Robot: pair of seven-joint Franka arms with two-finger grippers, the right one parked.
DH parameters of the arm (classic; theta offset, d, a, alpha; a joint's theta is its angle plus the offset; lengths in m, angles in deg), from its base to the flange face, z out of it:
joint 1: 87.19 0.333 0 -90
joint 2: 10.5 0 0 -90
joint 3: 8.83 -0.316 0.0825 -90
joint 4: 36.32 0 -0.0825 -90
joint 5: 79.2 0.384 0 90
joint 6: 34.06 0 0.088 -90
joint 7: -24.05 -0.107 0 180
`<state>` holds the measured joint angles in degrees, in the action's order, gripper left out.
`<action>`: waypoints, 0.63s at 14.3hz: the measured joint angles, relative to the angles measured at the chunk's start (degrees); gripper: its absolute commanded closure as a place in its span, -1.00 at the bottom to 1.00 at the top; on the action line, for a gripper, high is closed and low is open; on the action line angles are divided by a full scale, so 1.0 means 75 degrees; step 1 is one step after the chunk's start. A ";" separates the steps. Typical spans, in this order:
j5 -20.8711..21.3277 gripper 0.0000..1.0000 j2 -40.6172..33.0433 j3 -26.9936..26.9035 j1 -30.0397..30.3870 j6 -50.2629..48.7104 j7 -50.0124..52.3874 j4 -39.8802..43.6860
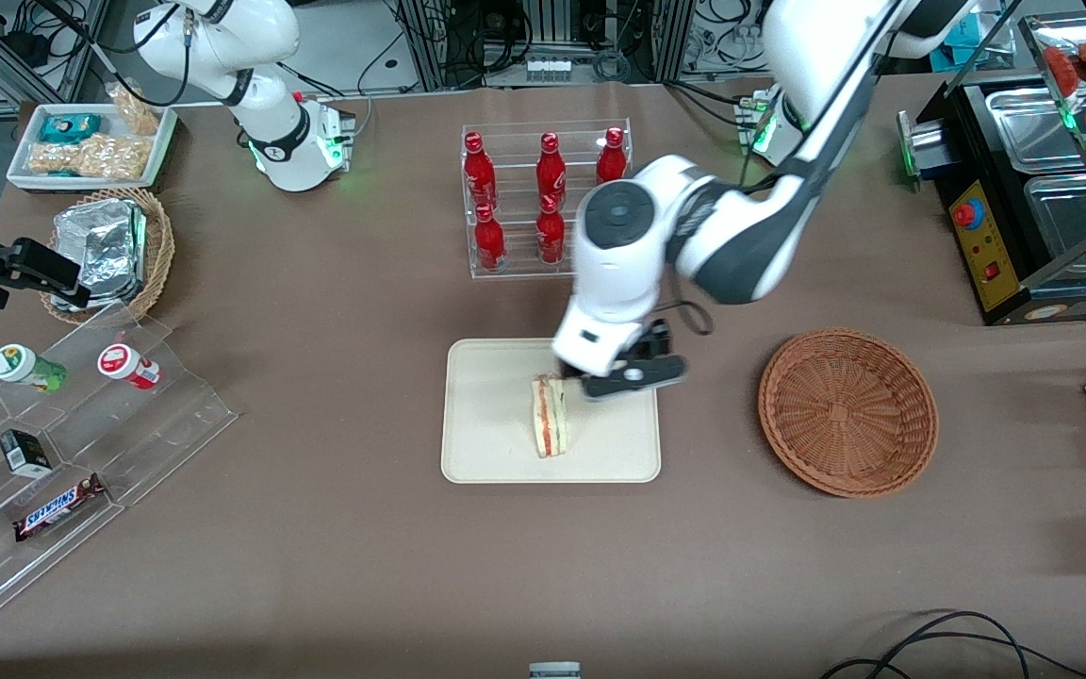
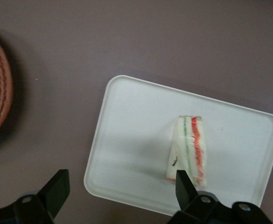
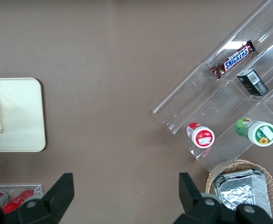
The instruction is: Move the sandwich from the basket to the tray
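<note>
Sandwich (red, green layers) on tray; pincer seemingly open.

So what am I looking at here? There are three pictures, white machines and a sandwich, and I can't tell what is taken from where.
These are two white robot arms at a brown table. One picture looks down at them from the front; the other two come from cameras on the arms' wrists. Only one arm works. Its gripper, a two-fingered clamp, hangs open above the cream tray and holds nothing. The sandwich lies on its side on that tray, its red and green filling showing. The wrist picture shows the gripper's dark fingers spread wide, with the sandwich free on the tray below. The reddish woven basket beside the tray has nothing in it. Elsewhere stand red bottles in a clear rack and snacks on clear steps.
</note>
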<state>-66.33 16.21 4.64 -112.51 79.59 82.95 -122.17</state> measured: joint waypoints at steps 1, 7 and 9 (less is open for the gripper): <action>-0.0136 -1.00 -0.0211 -0.0296 0.0017 0.0010 -0.0068 -0.0326; -0.1753 -1.00 -0.1216 -0.2265 0.0062 -0.0133 -0.3213 -0.1733; -0.1895 -1.00 -0.1796 -0.2885 0.0081 -0.0850 -0.4250 -0.1994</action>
<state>-80.54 2.74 -17.00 -111.90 73.21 51.07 -137.13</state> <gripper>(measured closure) 0.000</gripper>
